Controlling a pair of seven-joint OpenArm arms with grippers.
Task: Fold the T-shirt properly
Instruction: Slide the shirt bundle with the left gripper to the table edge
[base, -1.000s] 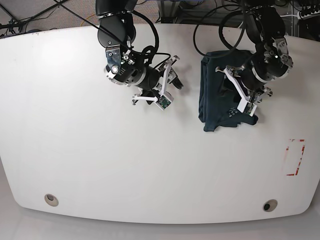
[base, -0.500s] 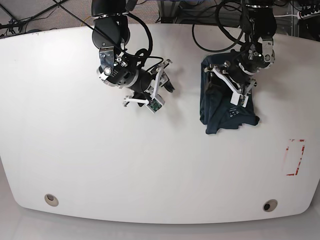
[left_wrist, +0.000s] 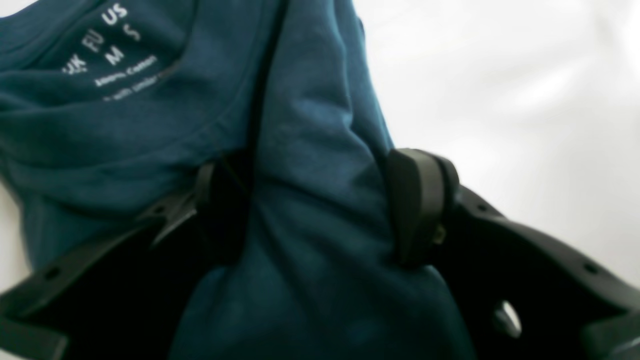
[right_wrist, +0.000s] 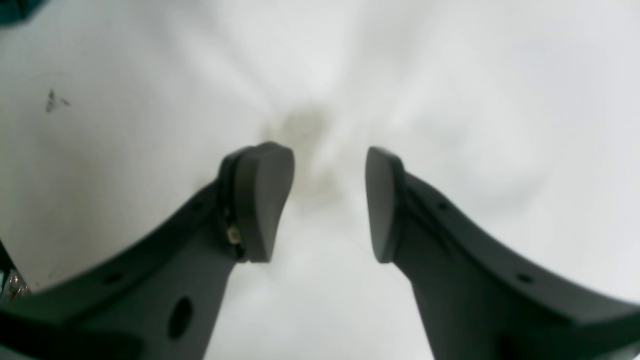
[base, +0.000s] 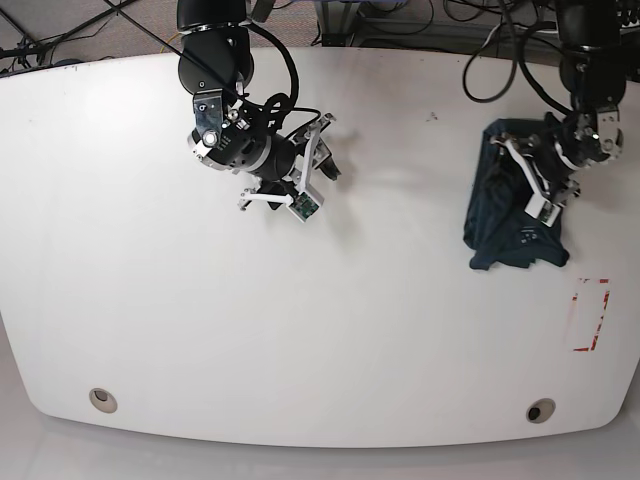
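Left fingers (left_wrist: 310, 210) clamping a T-shirt (base: 510, 215) fold near the tabletop (base: 300, 330) right edge; thin pinch risks slipping, unravelling. Right fingers (right_wrist: 327, 200) sitting apart, empty.

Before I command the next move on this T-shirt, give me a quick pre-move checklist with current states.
1. Left end effector has cloth: ok. A fold of the T-shirt sits between its fingers in the left wrist view.
2. Grip firm enough to drag or lift: cannot tell.
3. Right end effector free: ok. It is open over bare table, holding nothing.
4. Shirt folded neatly: not ok. It lies bunched and creased, printed size mark exposed.
5. Arms apart: ok. In the base view the right end effector is well away from the shirt.
6. Red-marked rectangle uncovered: ok. The shirt lies beside it, not on it.
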